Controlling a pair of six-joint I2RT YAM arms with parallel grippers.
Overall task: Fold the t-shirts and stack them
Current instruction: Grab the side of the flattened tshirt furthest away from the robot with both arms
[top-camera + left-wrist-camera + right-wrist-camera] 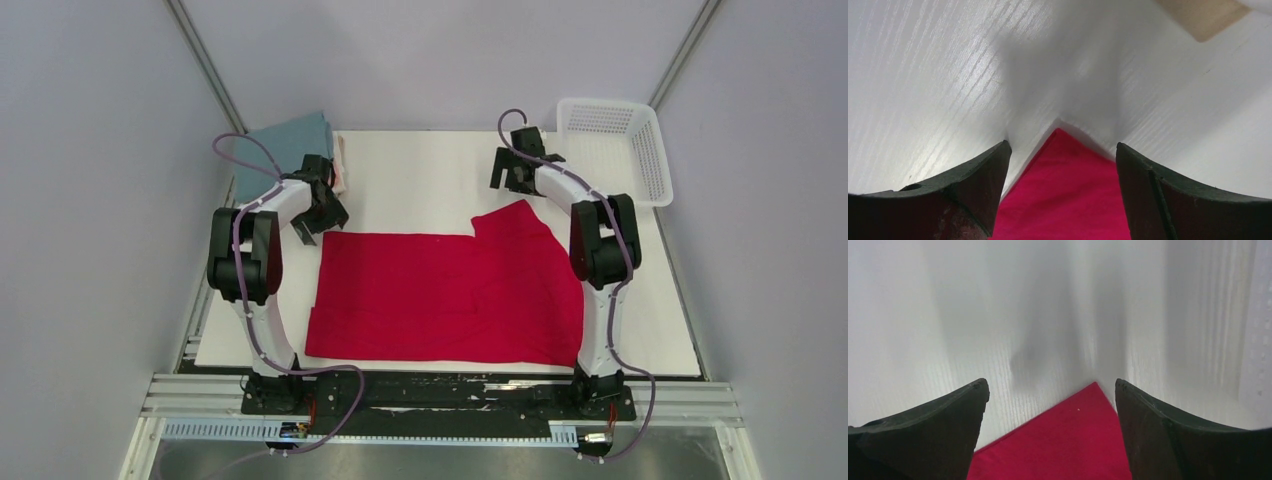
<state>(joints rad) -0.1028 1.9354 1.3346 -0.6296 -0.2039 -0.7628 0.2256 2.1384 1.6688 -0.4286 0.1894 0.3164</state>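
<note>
Flat shirt (440,295) plain crimson; folded shirt (280,150) dusty teal; basket (655,165) white mesh; table (420,180) white, faint grain; arms (285,203) white and black.

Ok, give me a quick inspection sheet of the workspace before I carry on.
Surface: white table, no spills seen.
Job's things: red shirt spread flat in the middle; folded teal shirt at the far left corner.
Clutter: white basket at the far right corner, looks empty.
Grippers: left gripper and right gripper open, each at a far corner of the red shirt.
Cables: purple cables along both arms, off the cloth.
Surroundings: grey walls; metal frame rails around the table.
</note>
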